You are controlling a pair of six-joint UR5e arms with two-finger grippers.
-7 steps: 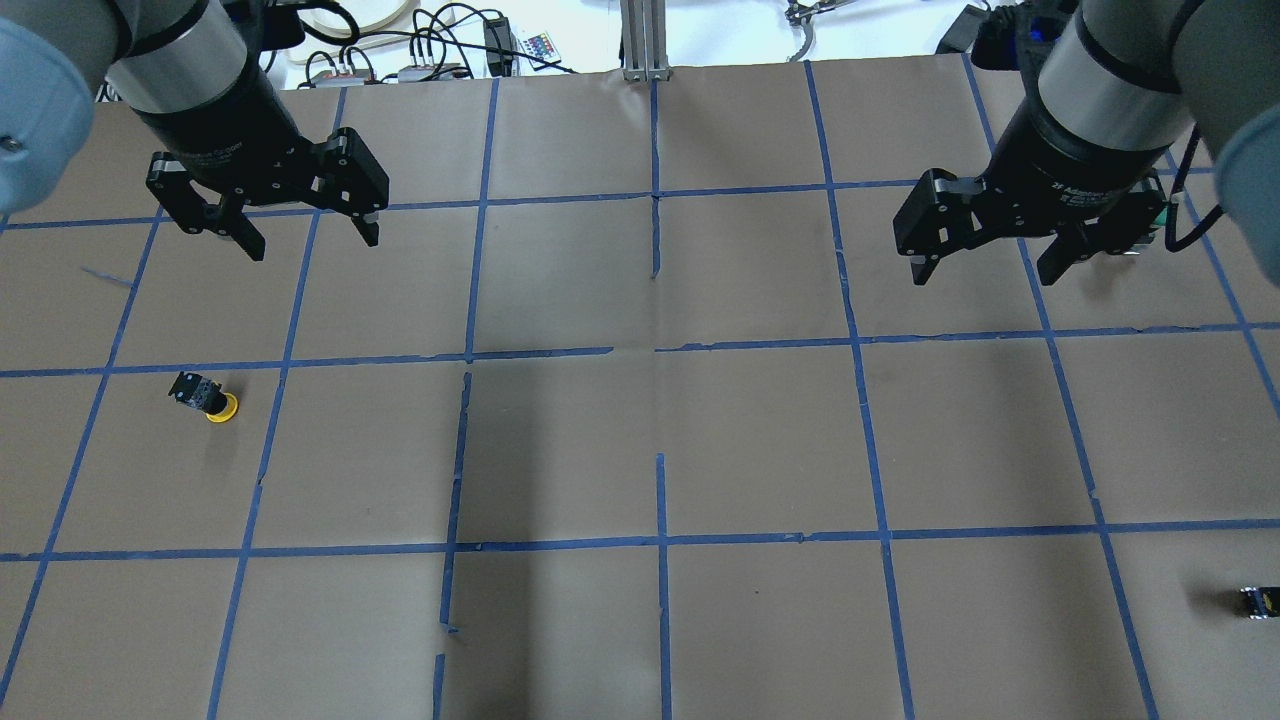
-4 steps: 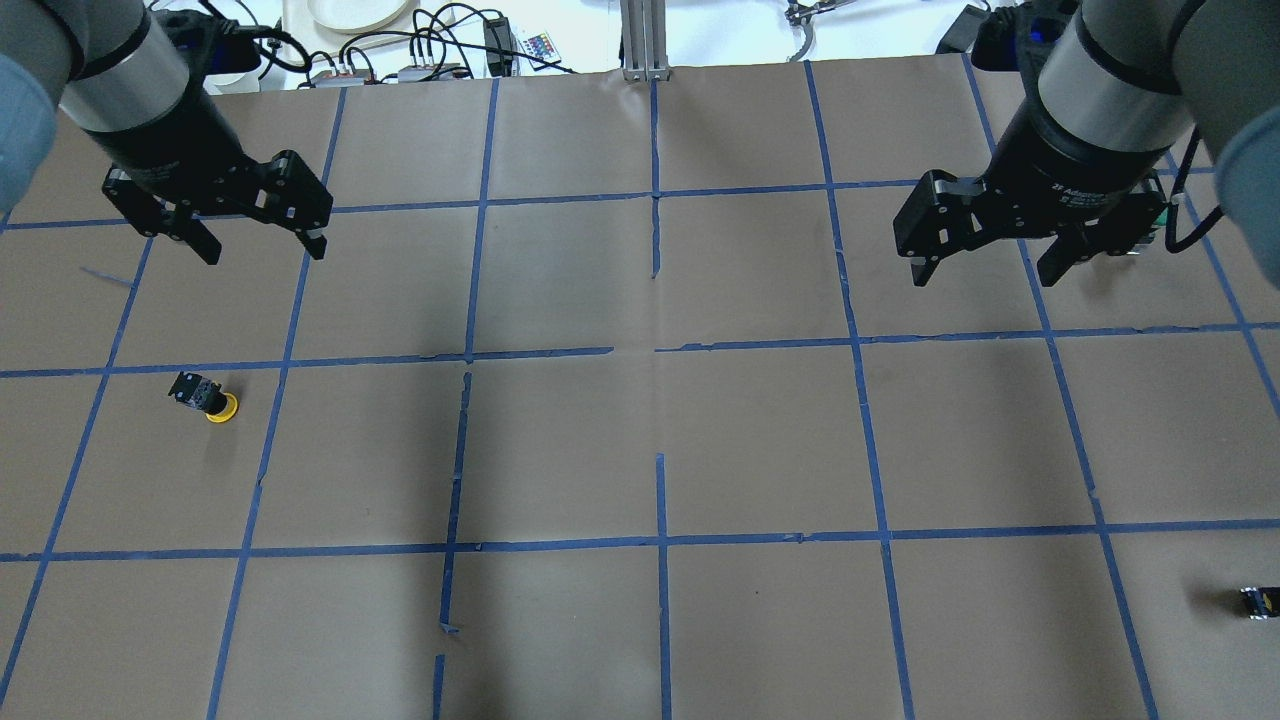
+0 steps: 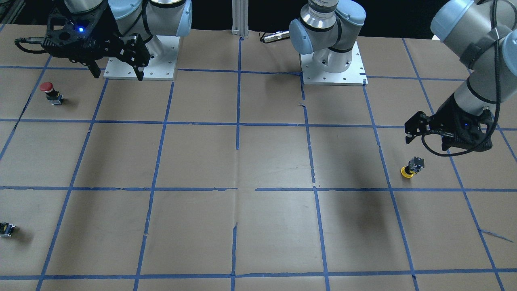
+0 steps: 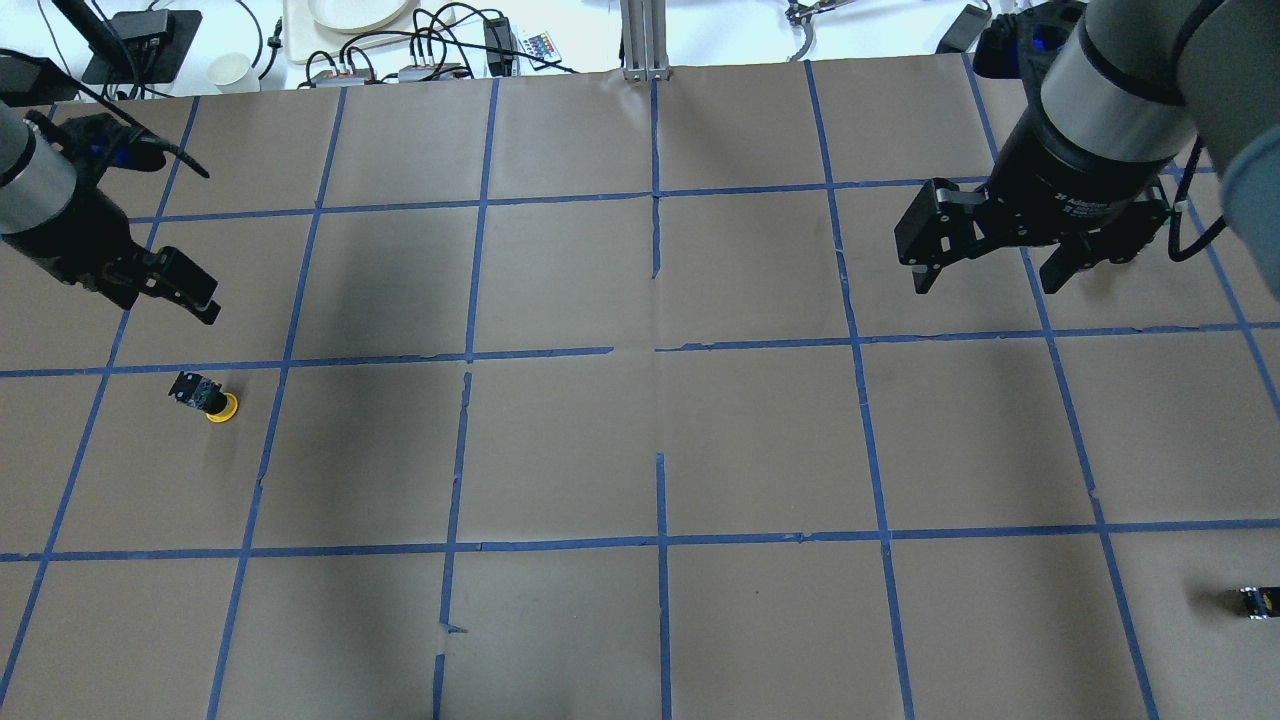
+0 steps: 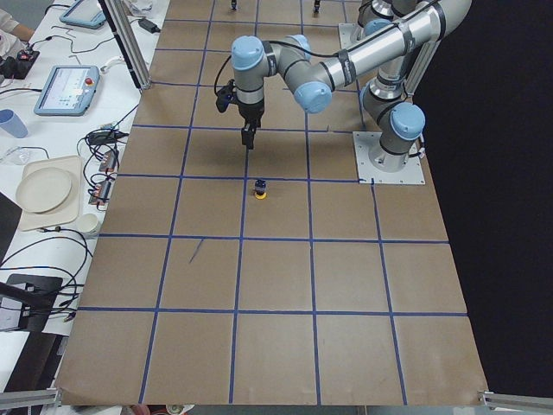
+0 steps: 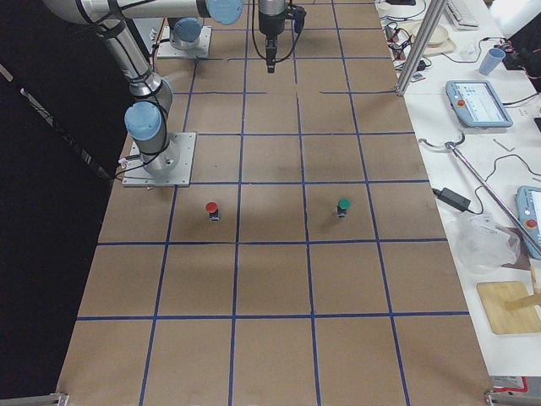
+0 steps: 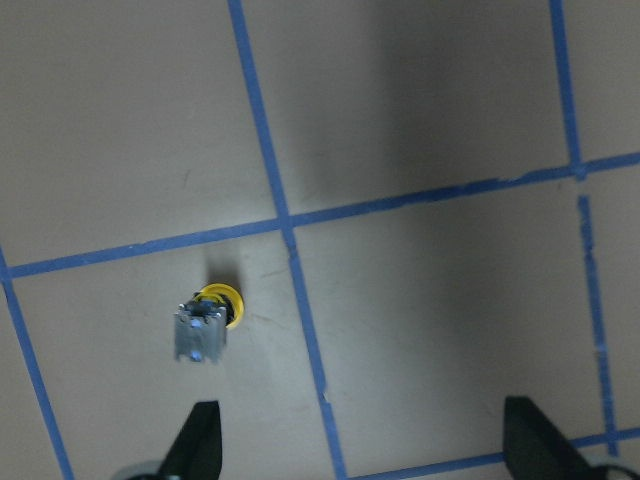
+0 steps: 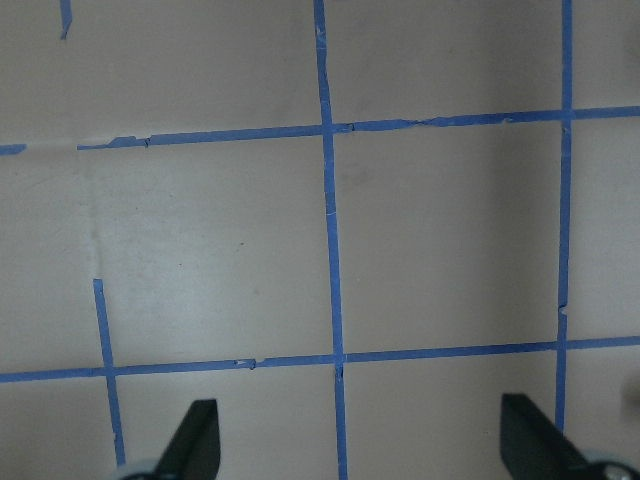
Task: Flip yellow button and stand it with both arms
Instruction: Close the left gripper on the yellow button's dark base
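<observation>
Overhead, at the far left edge: left gripper (image 4: 190, 292) hanging above the brown-papered table (image 4: 560, 450), jaws spread wide, clamped on nothing. Just below and right of it, inside a blue-taped square at mid-left: yellow button (image 4: 206, 397), resting cap-down on the paper with its black-and-grey body pointing up, clear of the gripper. From the left wrist camera, same button at lower left of the frame, close above the fingertip (image 7: 203, 440) there yet not touching it. Along the upper left of the overhead view, beyond the paper, on the white bench (image 4: 720, 30): white cup (image 4: 228, 71), inside too small to read; to its right a cream plate (image 4: 350, 12), cut off by the top edge, contents not discernible. Further right, in the upper right: right gripper (image 4: 987, 284), also above the paper, jaws wide apart, gripping nothing, well apart from the button. Finally, at the lower right edge: red button, its cap cut off, alone in its square. From the front-facing camera, upper left: same red button (image 3: 50, 93), upright, cap on top.
</observation>
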